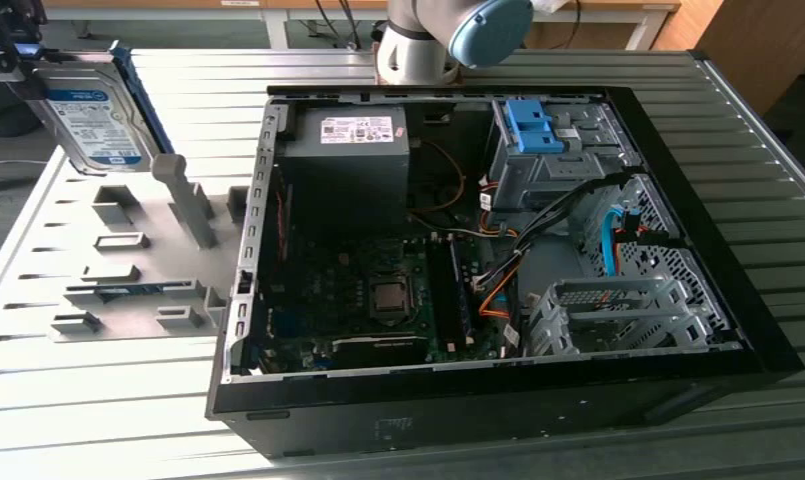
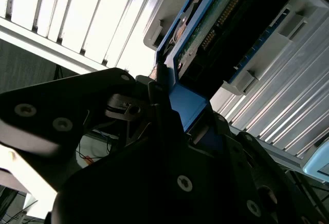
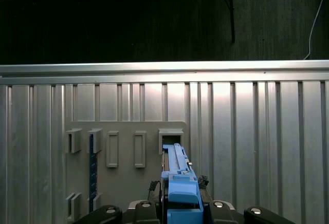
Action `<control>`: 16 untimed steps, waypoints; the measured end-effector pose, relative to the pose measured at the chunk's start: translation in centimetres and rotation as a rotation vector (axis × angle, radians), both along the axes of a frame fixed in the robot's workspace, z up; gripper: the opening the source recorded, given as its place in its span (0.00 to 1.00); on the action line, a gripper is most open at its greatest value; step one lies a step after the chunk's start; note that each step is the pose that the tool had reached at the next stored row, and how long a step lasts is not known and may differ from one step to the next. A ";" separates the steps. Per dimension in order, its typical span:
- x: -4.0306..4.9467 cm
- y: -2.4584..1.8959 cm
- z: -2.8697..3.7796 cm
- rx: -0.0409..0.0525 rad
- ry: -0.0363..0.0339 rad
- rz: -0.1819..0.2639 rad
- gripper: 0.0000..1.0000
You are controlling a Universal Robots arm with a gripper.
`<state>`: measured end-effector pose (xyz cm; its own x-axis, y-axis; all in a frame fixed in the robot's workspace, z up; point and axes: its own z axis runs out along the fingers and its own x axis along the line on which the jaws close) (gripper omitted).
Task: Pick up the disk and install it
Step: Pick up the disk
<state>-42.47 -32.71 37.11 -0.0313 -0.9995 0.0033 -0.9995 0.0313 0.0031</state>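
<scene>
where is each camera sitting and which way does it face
Exterior view: off the arm, above, looking down on the open computer case and rack; the arm shows.
First wrist view: on the wrist, facing the table past the end effector.
Second wrist view: on the wrist, close along the end effector toward the disk.
Shared: all three show the disk, gripped by the end effector.

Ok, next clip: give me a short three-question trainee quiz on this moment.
1. True or false: the disk already sits inside the computer case.
2. What is the gripper shut on? A) a cable B) the disk C) nothing
3. In the exterior view, on which side of the case is the grey slotted holder?
Key: 1 false; 2 B; 3 the exterior view's left.
</scene>
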 end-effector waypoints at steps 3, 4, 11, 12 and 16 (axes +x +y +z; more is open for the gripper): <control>0.00 0.00 0.14 0.0001 0.0000 0.000 0.36; 0.00 0.00 0.18 0.0002 0.0000 0.000 0.36; 0.00 0.00 0.37 0.0000 -0.0001 0.000 0.36; 0.00 0.00 0.37 0.0001 -0.0002 0.000 0.36; 0.00 0.00 0.39 0.0000 0.0000 0.000 0.36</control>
